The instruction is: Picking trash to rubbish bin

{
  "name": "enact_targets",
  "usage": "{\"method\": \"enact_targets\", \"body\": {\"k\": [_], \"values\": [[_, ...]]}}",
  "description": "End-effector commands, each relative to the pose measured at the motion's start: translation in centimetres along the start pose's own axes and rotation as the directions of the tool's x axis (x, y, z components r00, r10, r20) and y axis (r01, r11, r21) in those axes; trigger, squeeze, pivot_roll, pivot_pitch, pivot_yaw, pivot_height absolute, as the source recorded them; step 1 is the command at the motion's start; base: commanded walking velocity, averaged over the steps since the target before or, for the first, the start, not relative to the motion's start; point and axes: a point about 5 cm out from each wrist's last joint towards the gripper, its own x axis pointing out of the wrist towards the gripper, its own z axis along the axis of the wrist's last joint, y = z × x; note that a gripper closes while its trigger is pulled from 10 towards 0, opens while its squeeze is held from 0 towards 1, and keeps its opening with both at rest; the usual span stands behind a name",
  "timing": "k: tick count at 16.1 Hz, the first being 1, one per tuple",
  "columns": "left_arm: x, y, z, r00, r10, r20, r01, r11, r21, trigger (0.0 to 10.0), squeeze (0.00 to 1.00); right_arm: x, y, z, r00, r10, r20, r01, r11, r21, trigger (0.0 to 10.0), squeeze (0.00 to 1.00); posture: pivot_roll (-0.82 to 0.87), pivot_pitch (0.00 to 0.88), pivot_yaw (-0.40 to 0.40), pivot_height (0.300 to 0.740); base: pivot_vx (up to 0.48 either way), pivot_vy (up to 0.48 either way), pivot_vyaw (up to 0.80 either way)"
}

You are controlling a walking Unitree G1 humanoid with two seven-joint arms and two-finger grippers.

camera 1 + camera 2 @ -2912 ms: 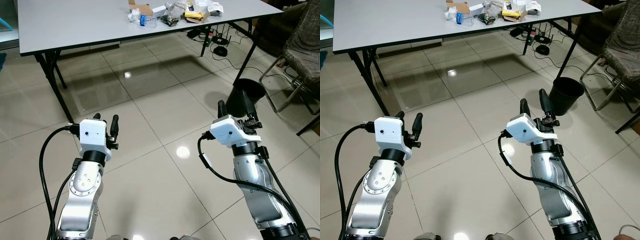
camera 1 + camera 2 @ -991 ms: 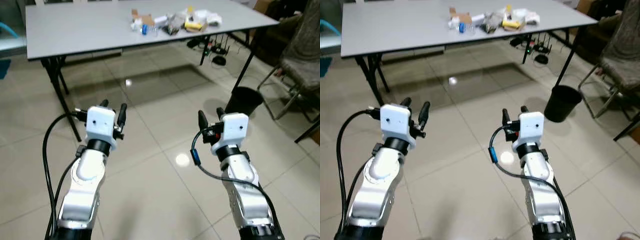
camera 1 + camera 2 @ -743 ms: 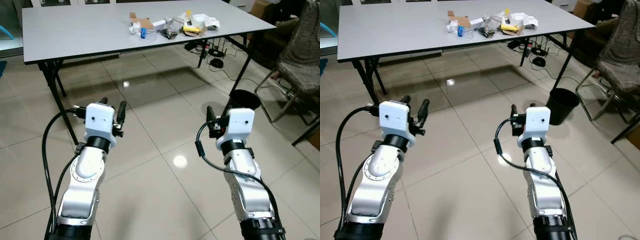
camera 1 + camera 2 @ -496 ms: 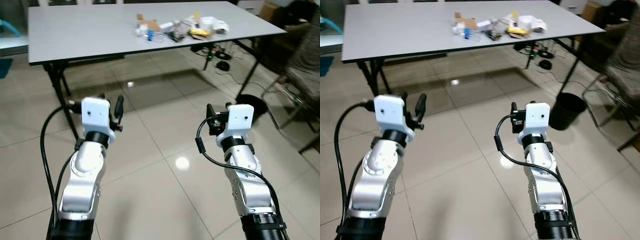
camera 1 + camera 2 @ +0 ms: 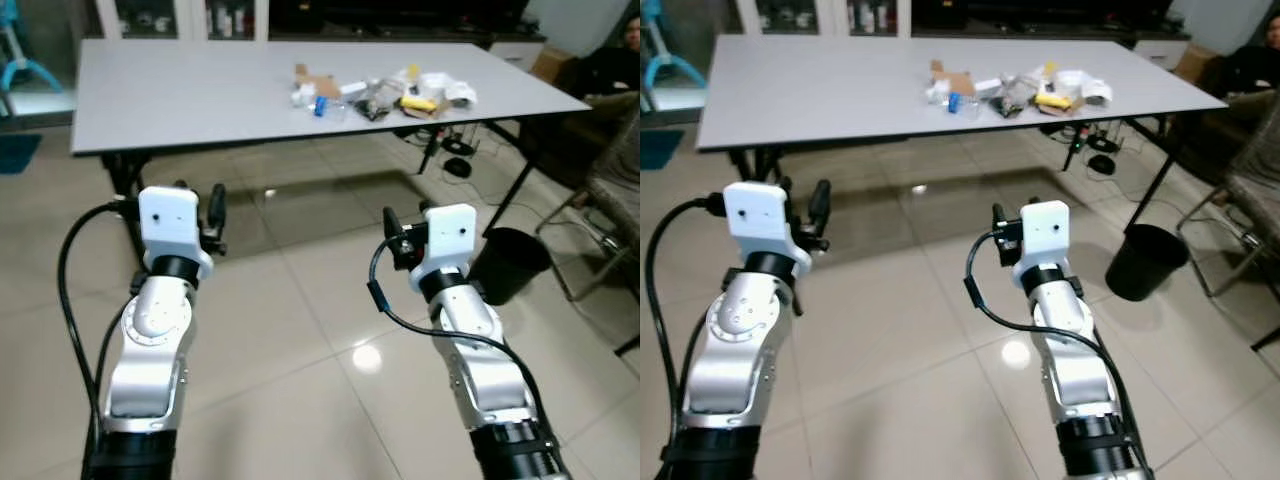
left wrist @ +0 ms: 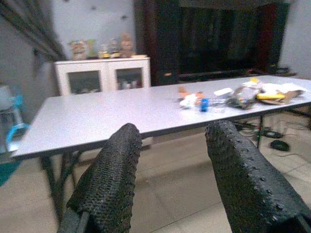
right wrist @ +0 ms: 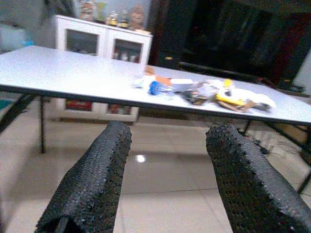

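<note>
Left gripper & right gripper both spread, empty, well short of table; trash pile on table; black bin beside table's right legs.

Trash pile items too small; chair edge-cropped

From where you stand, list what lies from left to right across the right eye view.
Left gripper → pile of trash on the grey table → black rubbish bin → metal chair.
</note>
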Motion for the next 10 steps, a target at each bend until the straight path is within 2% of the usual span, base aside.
{"method": "enact_targets", "body": {"k": [1,2,6,10], "values": [[0.3,-1.2,0.4,0.999,-0.039,0.009,0.039,0.999,-0.016,10.0,0.0,-0.2,-1.6,-0.2,0.999,-0.049,-0.016,0.049,0.999,-0.007,10.0,0.0,0.0,0.0,-0.091,0.74,0.48,0.0,0.0],[0.3,-1.2,0.3,0.999,-0.038,0.006,0.038,0.999,-0.015,10.0,0.0,-0.2,-1.6,-0.3,0.998,-0.051,-0.025,0.051,0.999,-0.004,10.0,0.0,0.0,0.0,-0.091,0.74,0.48,0.0,0.0],[0.4,-0.7,-0.4,0.999,-0.019,-0.03,0.018,0.999,-0.036,10.0,0.0,-0.3,-1.9,-1.0,0.995,-0.07,-0.065,0.07,0.998,-0.007,10.0,0.0,0.0,0.0,-0.08,0.74,0.48,0.0,-0.71],[-0.1,-0.3,-2.1,0.996,-0.027,-0.084,0.027,1.0,-0.002,10.0,0.0,-0.7,-1.3,-2.7,0.989,-0.046,-0.143,0.05,0.998,0.026,10.0,0.0,0.03,0.0,-0.074,0.74,0.48,0.0,0.0]]}}
